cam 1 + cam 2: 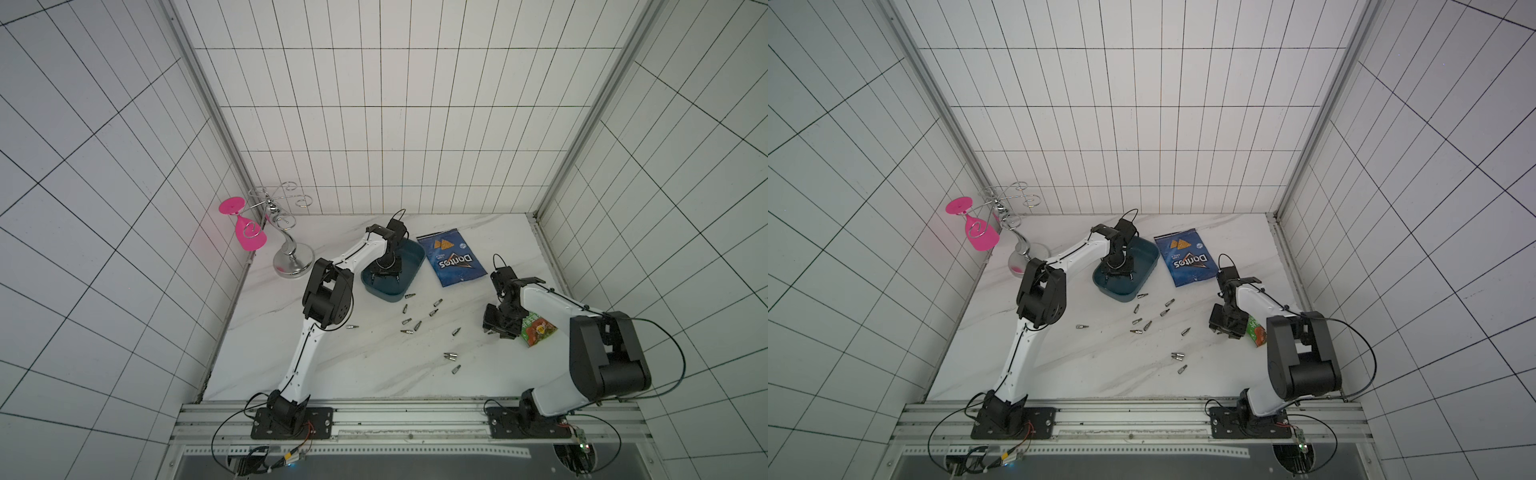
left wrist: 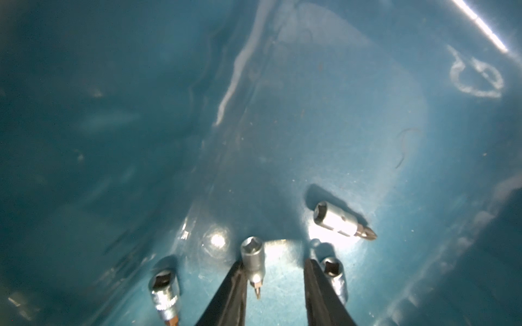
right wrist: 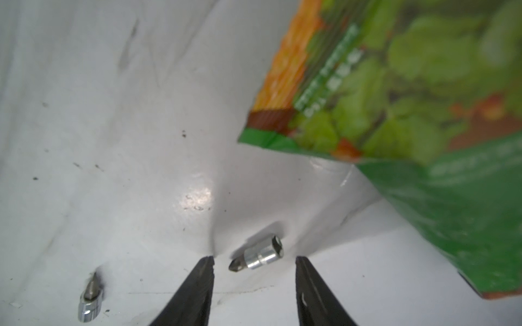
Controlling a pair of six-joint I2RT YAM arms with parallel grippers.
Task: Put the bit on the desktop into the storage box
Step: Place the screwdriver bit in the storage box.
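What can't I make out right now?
Storage box floor, both top views: left gripper covers it; contents unseen.
Green packet, both top views: right arm hides part; print blurred in right wrist view.
One bit, left wrist view: cut off by frame edge.

Dark teal storage box (image 1: pixel 411 254), lidless with rounded corners, sits upright toward the back of the white marbled desktop (image 1: pixel 353 370). Left wrist view: four silver socket-ended boxed bits (image 2: pixel 343 221) on its floor, one on its side with cross tip showing. In front of the box, loose bits (image 1: pixel 417 325) lie scattered, roughly a dozen; count uncertain, they are tiny.
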